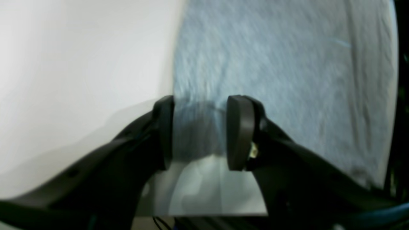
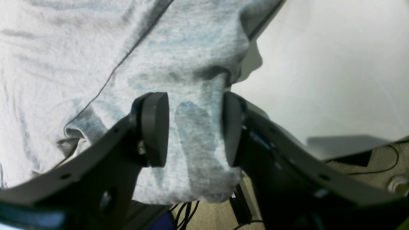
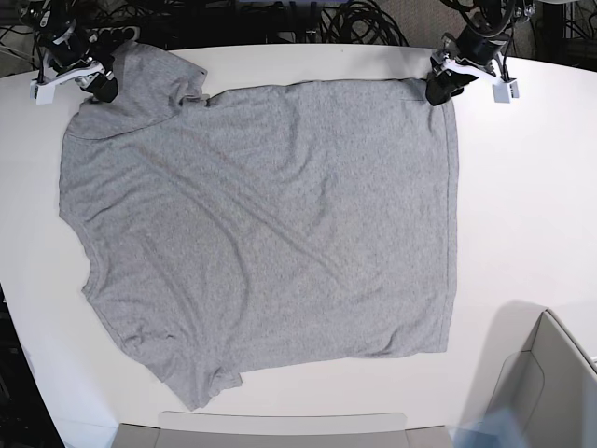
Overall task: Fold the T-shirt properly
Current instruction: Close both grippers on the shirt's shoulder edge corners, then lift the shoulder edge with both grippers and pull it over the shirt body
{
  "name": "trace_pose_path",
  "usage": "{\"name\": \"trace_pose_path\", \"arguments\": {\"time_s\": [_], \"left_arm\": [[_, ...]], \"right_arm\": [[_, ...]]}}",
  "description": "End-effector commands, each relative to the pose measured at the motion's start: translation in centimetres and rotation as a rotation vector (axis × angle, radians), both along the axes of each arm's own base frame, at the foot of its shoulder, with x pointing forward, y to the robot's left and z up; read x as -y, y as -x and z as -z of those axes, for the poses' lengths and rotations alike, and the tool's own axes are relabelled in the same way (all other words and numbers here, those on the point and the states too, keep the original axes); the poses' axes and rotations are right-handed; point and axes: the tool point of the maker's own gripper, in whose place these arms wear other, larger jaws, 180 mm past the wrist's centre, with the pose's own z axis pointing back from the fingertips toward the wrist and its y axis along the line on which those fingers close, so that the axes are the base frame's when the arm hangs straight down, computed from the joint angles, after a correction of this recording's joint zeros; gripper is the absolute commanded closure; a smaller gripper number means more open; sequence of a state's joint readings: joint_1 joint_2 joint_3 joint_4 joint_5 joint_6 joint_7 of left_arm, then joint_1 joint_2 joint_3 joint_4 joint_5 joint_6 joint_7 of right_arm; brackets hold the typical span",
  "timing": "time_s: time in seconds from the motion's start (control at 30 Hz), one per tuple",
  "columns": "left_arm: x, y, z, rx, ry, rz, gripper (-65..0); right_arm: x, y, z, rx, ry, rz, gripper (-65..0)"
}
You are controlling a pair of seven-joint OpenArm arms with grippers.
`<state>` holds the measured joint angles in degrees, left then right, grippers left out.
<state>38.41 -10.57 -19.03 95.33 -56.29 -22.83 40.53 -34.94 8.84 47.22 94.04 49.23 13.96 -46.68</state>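
T-shirt [image 3: 261, 233]: spread flat on worktop [image 3: 532, 205]; left hand [image 1: 199, 132] and right hand [image 2: 195, 129] both agape astride far-edge corners; advise closing squarely on full fabric thickness before lifting evenly.

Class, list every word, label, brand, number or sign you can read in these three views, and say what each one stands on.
None can be read.
T-shirt: the side facing up is plain grey in all three views, with no lettering showing.
Table: bare white, no markings.
Left hand and right hand: black, no legible label.
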Motion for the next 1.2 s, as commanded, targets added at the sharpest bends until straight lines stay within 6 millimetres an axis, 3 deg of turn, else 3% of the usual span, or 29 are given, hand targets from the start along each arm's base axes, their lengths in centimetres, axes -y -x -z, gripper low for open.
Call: {"name": "trace_pose_path", "arguments": {"time_s": [0.0,0.17,0.27,0.4,0.47,0.7,1.0,1.17], "left_arm": [[0.6,1.3,0.6,-0.049,0.0,0.032,-22.9],[0.7,0.9,0.5,-0.04,0.001,0.036,-22.6],[0.7,-0.7,0.1,-0.004,-0.001,0.04,-21.2],[0.5,-1.1,0.0,0.006,-0.005,0.037,-6.9],[0.5,-1.0,0.1,0.002,-0.004,0.038,0.0],[0.2,-1.0,-0.4,0.011,-0.01,0.036,0.0],[-3.2,-1.3,-2.5,0.057,-0.092,-0.025,0.0],[-5.5,-1.0,-3.1,0.063,-0.133,-0.072,0.0]], "right_arm": [[0.1,1.3,0.7,-0.072,0.011,-0.012,-27.2],[0.1,1.0,0.7,-0.065,0.01,-0.015,-24.8],[0.1,0.3,0.5,-0.05,0.01,-0.015,-14.1],[0.1,-0.2,0.4,-0.039,0.01,-0.013,-0.5],[0.1,-0.4,0.3,-0.036,0.01,-0.015,0.0],[0.3,0.3,-0.3,-0.037,0.027,-0.021,0.0],[-0.5,-0.1,-2.3,0.005,0.063,-0.059,0.0],[1.3,0.0,-3.8,0.044,0.105,0.009,0.0]]}}
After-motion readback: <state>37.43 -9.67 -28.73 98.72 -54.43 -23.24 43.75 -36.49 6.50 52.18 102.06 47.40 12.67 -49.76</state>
